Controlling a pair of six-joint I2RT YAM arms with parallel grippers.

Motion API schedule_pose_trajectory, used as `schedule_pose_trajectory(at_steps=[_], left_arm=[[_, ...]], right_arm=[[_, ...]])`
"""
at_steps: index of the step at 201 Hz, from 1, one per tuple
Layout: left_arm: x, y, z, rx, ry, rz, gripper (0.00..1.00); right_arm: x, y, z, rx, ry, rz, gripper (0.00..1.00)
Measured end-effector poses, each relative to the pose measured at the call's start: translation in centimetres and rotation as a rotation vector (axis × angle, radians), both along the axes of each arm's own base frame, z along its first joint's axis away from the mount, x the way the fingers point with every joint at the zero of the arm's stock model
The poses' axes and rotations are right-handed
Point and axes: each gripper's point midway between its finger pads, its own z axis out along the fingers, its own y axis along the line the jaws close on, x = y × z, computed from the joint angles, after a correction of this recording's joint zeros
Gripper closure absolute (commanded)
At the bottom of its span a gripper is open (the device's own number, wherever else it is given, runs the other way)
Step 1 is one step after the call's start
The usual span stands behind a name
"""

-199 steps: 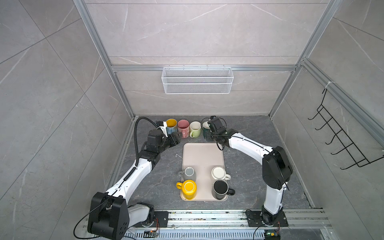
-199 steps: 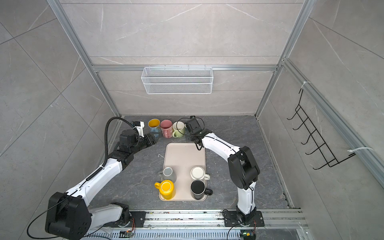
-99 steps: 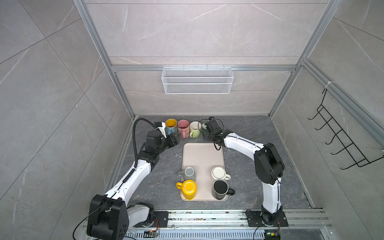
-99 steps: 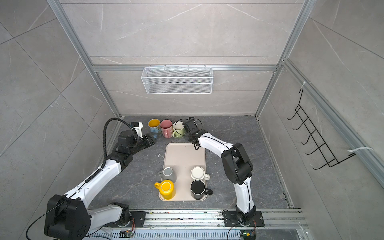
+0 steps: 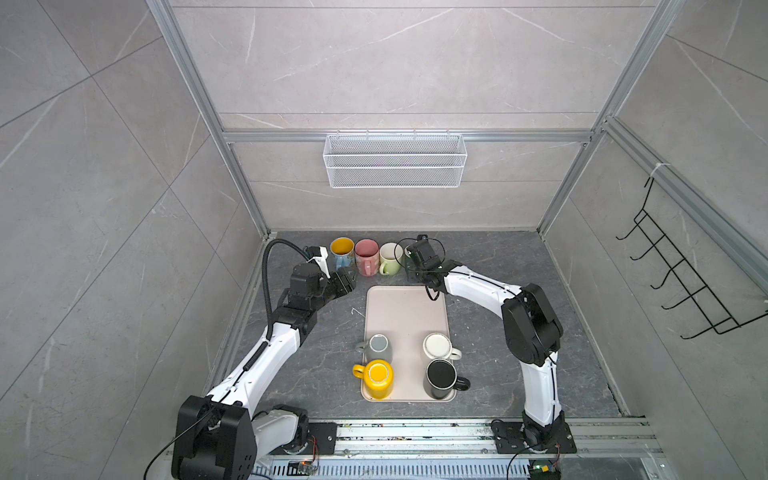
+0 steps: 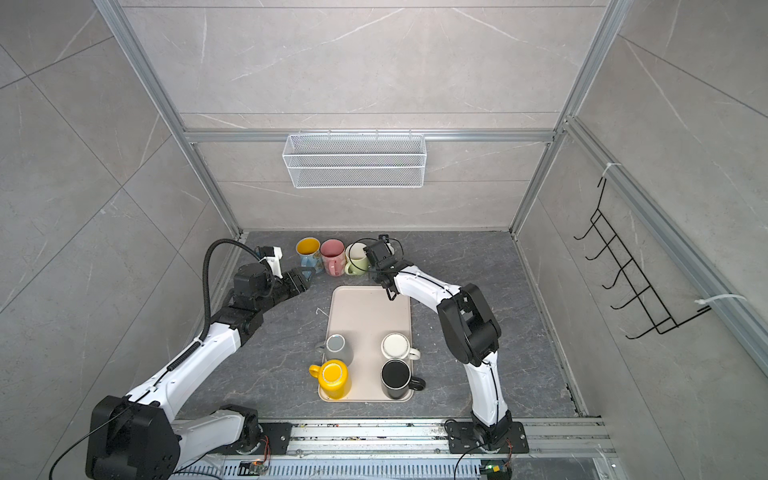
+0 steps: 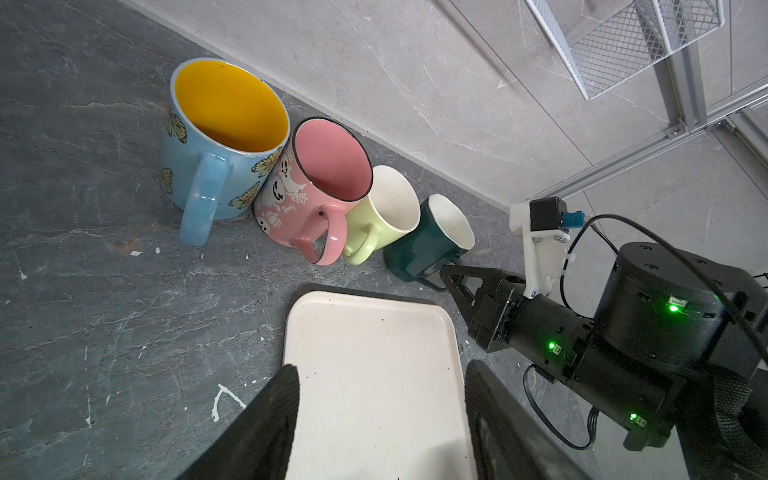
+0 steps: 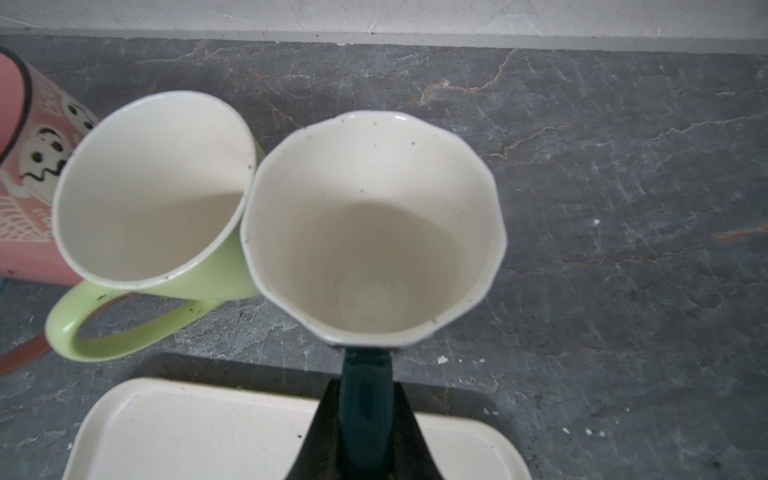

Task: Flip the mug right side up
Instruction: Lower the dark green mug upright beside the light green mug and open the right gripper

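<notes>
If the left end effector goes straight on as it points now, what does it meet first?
Probably the light green mug, near its handle; the left end effector points across the tray corner toward it. Depth is unclear; the dark green mug stands beside.

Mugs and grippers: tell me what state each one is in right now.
blue mug: upright.
pink mug: upright.
green mug: upright.
teal mug: upright, held by handle.
grey mug: upside down on tray.
white mug: upside down.
yellow mug: upside down.
black mug: upside down.
left gripper: open, empty.
right gripper: shut on teal mug's handle.
</notes>
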Motion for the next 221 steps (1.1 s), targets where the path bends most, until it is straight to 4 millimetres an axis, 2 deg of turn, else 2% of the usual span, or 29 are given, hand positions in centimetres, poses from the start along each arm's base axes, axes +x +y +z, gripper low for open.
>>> schedule_pose_trajectory(at_steps=[132, 183, 221], left_arm=[[-0.06, 0.51, 0.04, 0.008, -0.002, 0.022, 0.34], [-0.29, 0.59, -0.58, 0.013, 0.015, 0.024, 0.34], [-0.4, 0.65, -0.85, 0.016, 0.022, 0.025, 0.34]], right_arm=[[0.49, 0.28, -0.15, 0.029, -0.015, -0.02, 1.0], [0.43, 0.34, -0.18, 0.027, -0.015, -0.019, 1.0], [0.31, 0.55, -0.19, 0.026, -0.016, -0.016, 0.93]])
